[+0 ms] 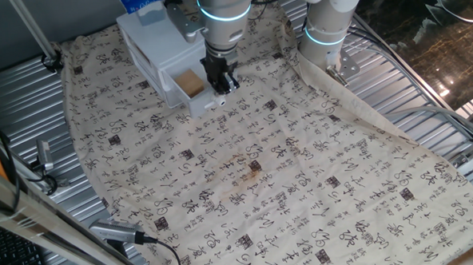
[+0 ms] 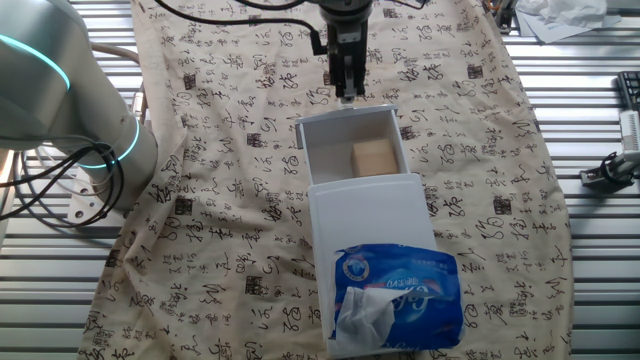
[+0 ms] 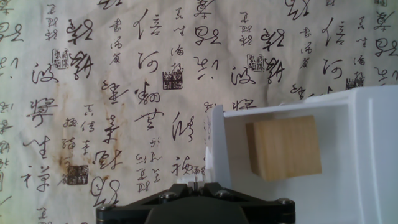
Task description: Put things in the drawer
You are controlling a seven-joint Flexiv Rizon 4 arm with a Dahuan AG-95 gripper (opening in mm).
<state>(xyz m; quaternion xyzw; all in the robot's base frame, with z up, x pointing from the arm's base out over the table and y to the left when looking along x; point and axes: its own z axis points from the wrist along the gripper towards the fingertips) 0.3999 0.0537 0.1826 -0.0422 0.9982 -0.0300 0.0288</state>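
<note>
The white drawer (image 2: 350, 125) is pulled out of the small white cabinet (image 2: 370, 215). The tan wooden cube (image 2: 375, 157) lies inside the drawer, and it also shows in both fixed views (image 1: 190, 82) and in the hand view (image 3: 285, 148). My gripper (image 2: 346, 92) is just outside the drawer's front wall (image 3: 216, 146), at its middle, with the fingers together. In the hand view a small white bit, seemingly the knob (image 3: 194, 180), sits right at my fingertips. I cannot tell whether they touch it. The gripper also shows in both fixed views (image 1: 221, 83).
A blue and white tissue pack (image 2: 395, 295) lies on top of the cabinet. A cloth with black characters (image 1: 286, 170) covers the table. My arm's base (image 2: 60, 110) stands beside the cloth. Cables and clamps lie along the metal table edges.
</note>
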